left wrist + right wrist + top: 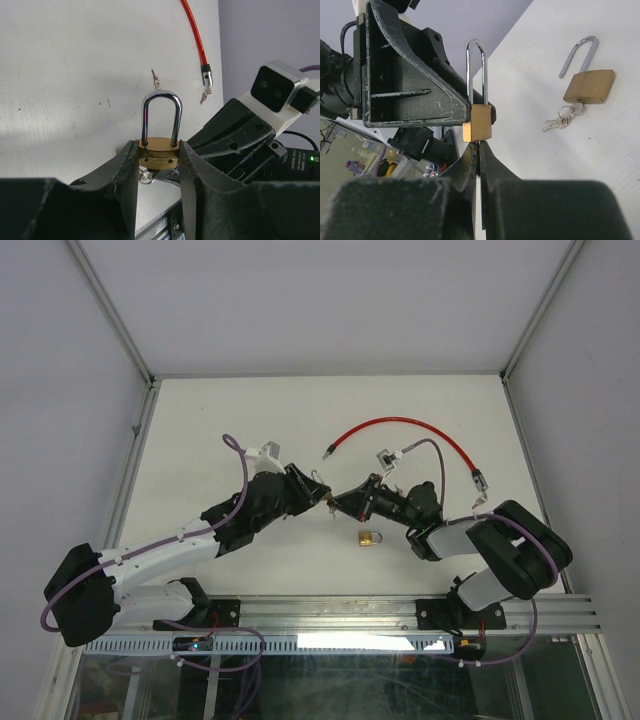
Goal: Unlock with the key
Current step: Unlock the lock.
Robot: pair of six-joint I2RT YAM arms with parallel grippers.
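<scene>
1. Nearest the lens, the right gripper [479, 152] is pinched shut directly under the held padlock [477, 122]. The left gripper [159, 150] clamps that padlock's brass body, shackle upward, clear of the table.
2. Risk: an off-axis twist could bend the key or lever the padlock out of the left gripper's narrow hold.
3. Hidden: the key itself, beneath the padlock; only a ring [146, 176] shows there.

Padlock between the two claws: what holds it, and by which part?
The left claw clamps the padlock by the sides of its brass body.
</scene>
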